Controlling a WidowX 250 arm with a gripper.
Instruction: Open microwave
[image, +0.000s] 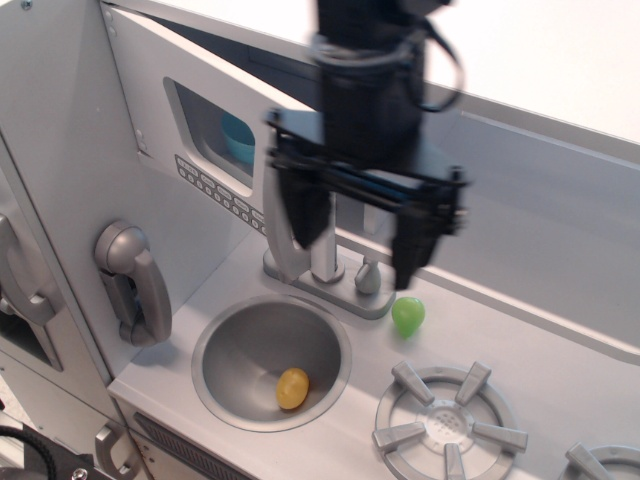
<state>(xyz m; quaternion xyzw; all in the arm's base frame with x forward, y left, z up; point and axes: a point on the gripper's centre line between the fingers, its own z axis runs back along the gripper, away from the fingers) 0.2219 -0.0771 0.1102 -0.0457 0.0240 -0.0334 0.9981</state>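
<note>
Only the right edge of the microwave (215, 150) door hides behind the blurred, spread-open, empty end effector (362, 232).

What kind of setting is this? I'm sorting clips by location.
Most likely a toy play kitchen: a round sink with a faucet, a moulded stove burner, and a microwave with a button row. The gripper hangs open above the counter.

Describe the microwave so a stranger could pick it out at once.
Start at the round sink with the yellow ball; the microwave is the grey door on the wall above and behind it. Unlike the silver phone to its lower left, it has a dark rounded window and a row of small buttons beneath.
</note>
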